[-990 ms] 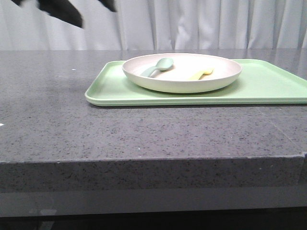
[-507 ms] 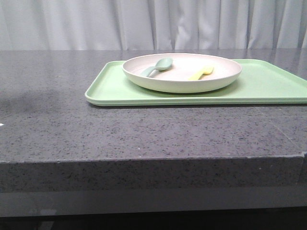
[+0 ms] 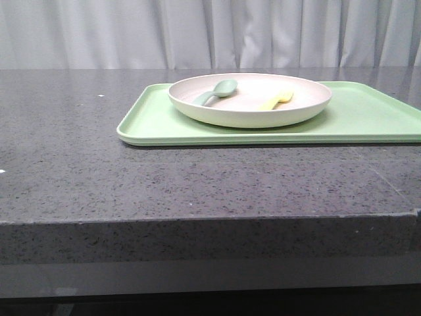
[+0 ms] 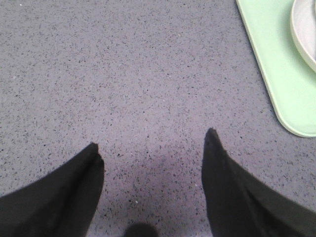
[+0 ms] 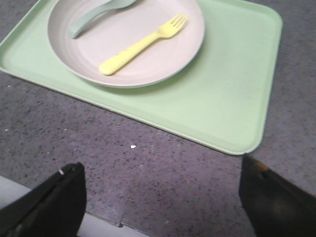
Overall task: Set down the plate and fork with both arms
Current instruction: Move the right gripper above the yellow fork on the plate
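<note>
Left arm gone from front view vs 1s ago; both end effectors, left (image 4: 153,148) & right (image 5: 163,170), open/empty over worktop (image 3: 131,184), plate (image 5: 148,59) w/ fork (image 5: 143,43) ahead of right one, on tray (image 5: 222,98) — no grasp yet.

Change record, front view: the dark arm shape seen at about 10 o'clock, against the curtain (image 3: 85,33), one second ago is gone from that view. The faint grey shadow it cast on the bench (image 3: 59,141) at about 9 o'clock, half a second ago, has also cleared, leaving evenly lit stone there.
</note>
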Controlling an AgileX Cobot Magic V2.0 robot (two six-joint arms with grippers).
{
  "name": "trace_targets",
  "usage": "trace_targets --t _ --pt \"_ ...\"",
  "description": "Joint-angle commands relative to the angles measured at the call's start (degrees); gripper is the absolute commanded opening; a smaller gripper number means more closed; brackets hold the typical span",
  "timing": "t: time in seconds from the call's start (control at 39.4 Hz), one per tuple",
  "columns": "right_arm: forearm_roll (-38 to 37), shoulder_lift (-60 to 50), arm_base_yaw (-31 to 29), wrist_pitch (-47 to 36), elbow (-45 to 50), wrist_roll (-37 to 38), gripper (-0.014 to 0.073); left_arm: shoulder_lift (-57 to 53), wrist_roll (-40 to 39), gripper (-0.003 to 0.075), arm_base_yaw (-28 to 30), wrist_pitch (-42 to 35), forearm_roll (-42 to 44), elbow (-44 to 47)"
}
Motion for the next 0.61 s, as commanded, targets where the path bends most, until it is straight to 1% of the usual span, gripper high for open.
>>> trace_targets --t 0.0,0.18,0.28,0.58 --pt "0.43 5.51 2.48 -0.36 -5.93 1.07 0.0645 -2.64 0.34 0.043 0.18 -3.73 -1.16 0.04" --pt "0.43 16.2 2.85 6.81 -14.65 6.1 0.0645 -3.05 0.34 0.043 0.18 -3.51 -1.16 0.63" --pt "0.43 21.64 2.85 9.68 -19.85 7.09 0.0645 -2.68 0.34 0.043 0.18 -3.51 -1.16 0.63" --pt "0.43 36.78 2.85 11.13 -32.16 10.4 0.0645 -2.0 0.34 0.043 0.18 -3.61 -1.16 0.63"
